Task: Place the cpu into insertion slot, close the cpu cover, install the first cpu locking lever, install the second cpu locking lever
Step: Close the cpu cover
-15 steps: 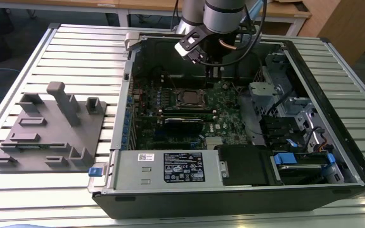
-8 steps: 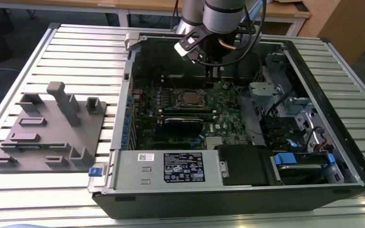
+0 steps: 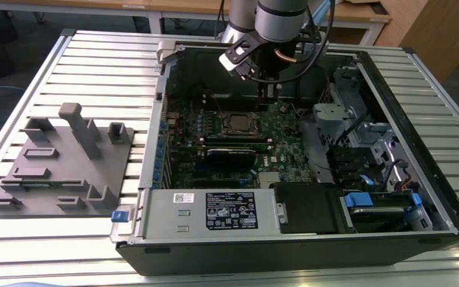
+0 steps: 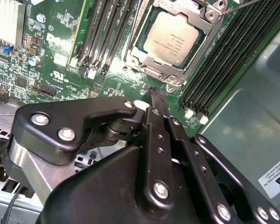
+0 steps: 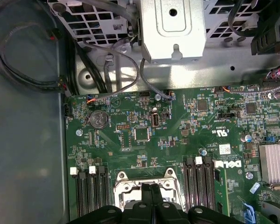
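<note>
The cpu point(image 4: 172, 37), a silver-grey square chip, lies in the insertion slot point(image 3: 238, 123) on the green motherboard. The cpu cover point(image 4: 141, 57), a silvery frame, lies flat around the chip's top. A thin metal lever rod point(image 4: 242, 3) runs past one corner of the socket. My gripper point(image 4: 157, 94) is shut with nothing between its black fingers point(image 4: 154, 121). Its tips hang above the board just beside the socket's edge. In the first wrist view the gripper point(image 5: 151, 186) overlaps the socket frame point(image 5: 126, 187). In the exterior view the gripper point(image 3: 266, 91) hangs behind the socket, inside the case.
Long black memory slots point(image 4: 102, 32) flank the socket on both sides. A finned heatsink point(image 5: 275, 163) and cables point(image 5: 107, 70) lie near it. The case walls point(image 3: 421, 119), drive cage point(image 3: 349, 119) and power supply point(image 3: 213, 212) surround the board. A grey fixture point(image 3: 62, 161) sits at the exterior view's left.
</note>
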Available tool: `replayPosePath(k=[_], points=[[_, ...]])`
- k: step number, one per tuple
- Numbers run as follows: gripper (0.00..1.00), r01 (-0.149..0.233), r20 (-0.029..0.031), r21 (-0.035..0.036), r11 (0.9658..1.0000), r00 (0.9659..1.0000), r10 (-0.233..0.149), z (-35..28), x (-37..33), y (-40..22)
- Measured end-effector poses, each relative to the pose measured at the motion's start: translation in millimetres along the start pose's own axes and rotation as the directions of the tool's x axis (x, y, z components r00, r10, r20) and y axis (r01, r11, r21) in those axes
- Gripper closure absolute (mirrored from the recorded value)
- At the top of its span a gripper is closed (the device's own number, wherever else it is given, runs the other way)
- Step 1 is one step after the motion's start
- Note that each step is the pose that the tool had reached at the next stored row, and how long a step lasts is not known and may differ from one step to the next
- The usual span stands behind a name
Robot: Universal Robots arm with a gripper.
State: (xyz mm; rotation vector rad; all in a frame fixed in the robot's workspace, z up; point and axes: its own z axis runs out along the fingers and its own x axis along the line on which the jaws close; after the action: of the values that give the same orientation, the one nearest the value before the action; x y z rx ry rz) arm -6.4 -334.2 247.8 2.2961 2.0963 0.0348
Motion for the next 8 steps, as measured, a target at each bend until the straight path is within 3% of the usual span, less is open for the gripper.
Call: replayPosePath(k=[4,8], points=[[0.9,0.0,-0.0001,-0.0001,1.0,1.0,0.0,0.5,-0.2,-1.8],[0.9,0.0,0.0001,0.0,1.0,1.0,0.0,1.0,-0.7,-7.7]])
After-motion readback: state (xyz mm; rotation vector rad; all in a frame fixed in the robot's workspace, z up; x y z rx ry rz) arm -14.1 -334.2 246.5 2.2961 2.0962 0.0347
